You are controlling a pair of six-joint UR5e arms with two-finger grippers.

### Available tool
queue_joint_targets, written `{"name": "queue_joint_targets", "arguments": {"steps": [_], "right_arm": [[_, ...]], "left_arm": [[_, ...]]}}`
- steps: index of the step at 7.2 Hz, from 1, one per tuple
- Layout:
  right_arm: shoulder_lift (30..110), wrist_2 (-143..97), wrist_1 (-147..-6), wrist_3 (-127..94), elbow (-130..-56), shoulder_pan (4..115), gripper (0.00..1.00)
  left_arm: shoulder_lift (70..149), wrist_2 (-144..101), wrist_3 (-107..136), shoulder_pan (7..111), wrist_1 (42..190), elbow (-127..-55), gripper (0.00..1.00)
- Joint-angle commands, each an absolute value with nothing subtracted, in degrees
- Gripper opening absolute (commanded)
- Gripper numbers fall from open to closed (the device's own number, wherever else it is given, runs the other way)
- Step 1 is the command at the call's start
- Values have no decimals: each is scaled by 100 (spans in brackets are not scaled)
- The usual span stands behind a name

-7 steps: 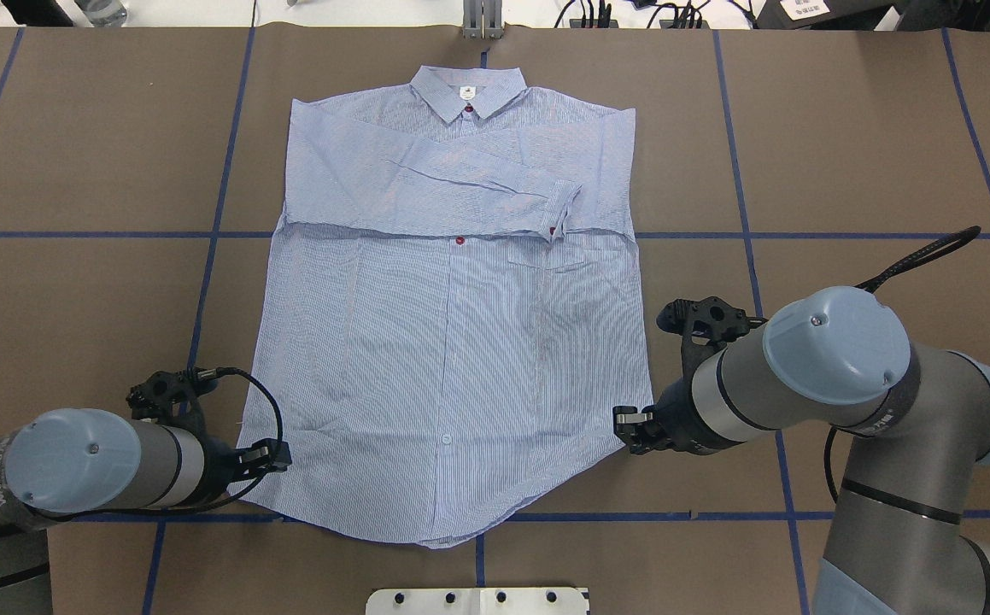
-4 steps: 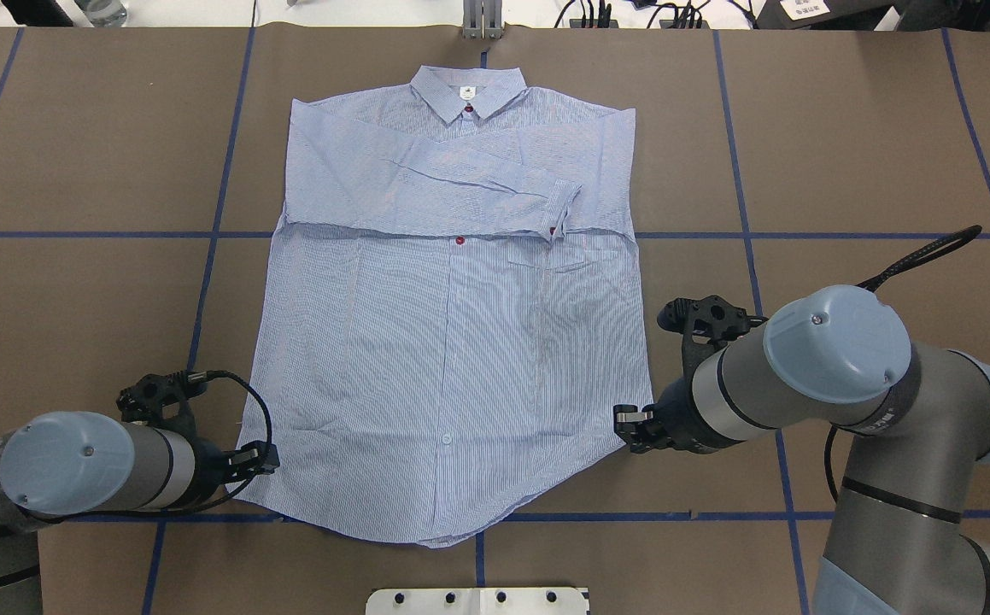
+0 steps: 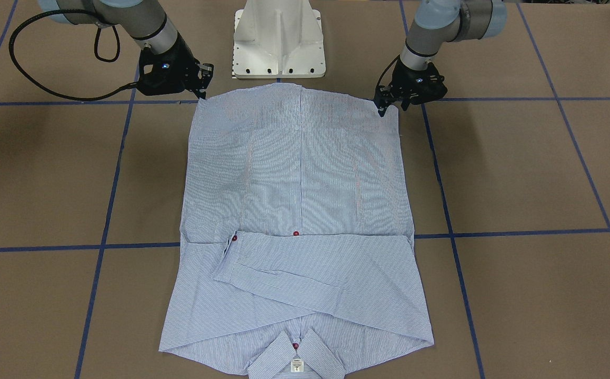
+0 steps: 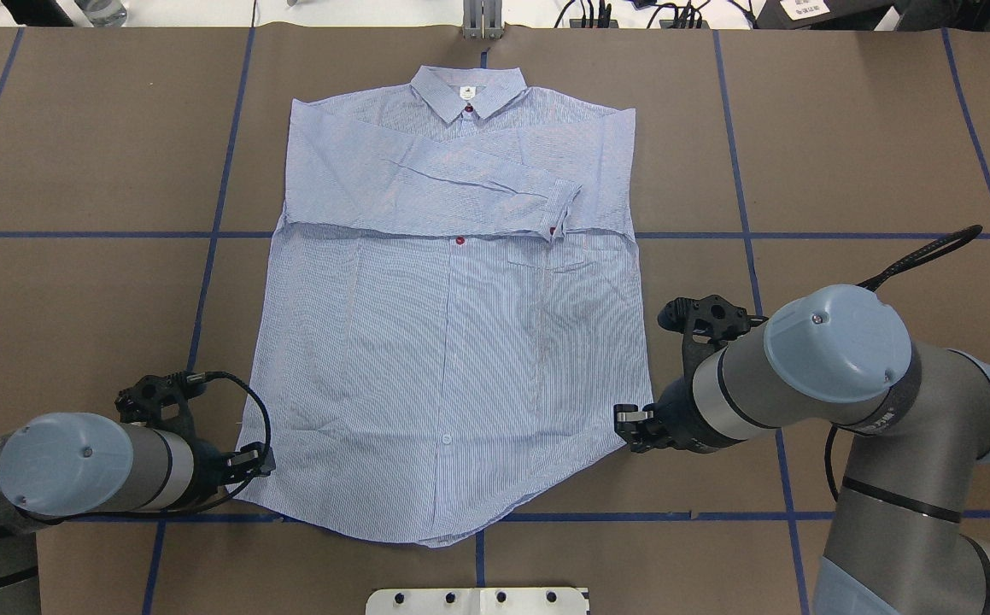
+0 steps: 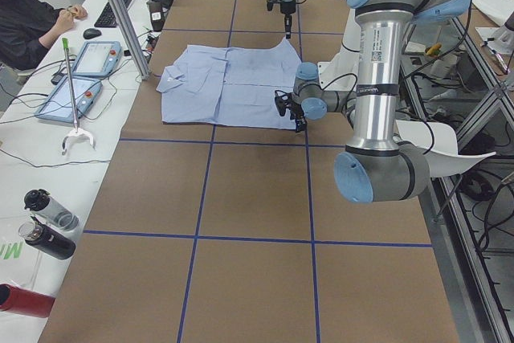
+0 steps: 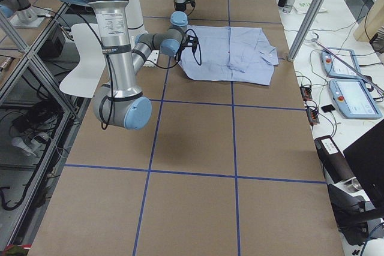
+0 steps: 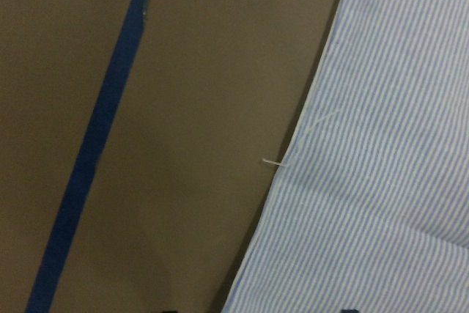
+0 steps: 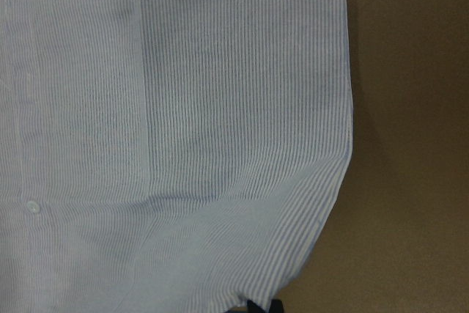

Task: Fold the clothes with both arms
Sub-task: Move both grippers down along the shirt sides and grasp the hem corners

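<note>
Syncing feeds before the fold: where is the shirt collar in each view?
Front-facing: collar bottom centre.
Overhead: collar top centre.
Exterior left: collar at the shirt's left end.
Exterior right: collar at the shirt's right end.
Left wrist: not in it.
Right wrist: not in it.
Shared landmark: the shirt; collar at its end away from the robot.

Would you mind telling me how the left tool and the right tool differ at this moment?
The left tool has its jaws wide apart, astride the side edge of the shirt. The right tool has its jaws close together, apparently pinching the hem. The left tool also sits nearer the robot than the right tool. Both are black and held low, at opposite bottom corners of the shirt.
</note>
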State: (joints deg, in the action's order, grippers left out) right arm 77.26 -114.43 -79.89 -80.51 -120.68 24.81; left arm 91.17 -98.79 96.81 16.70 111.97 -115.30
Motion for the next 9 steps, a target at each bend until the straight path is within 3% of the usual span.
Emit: {"name": "queue_joint_targets", "arguments": {"steps": [1,3,5,9], "right_arm": [[7726,-11461,-7989,-8042,-12076,2540,0],[7726,-11470,-7989,-8042,-12076,2566,0],[7734,-11470,-7989,-8042,-12076,2566,0],[7743,-11470,-7989,-8042,-12067,2558,0]], "left_arm": [[9123,-9879,9686,1670,11197,-11531,64],[9123,-9879,9878,1653,11197,-11540,59],[9132,-9879,9888,1652,11197,-11531,42],[9123,-9879,9896,1652,11197,-11540,22]]}}
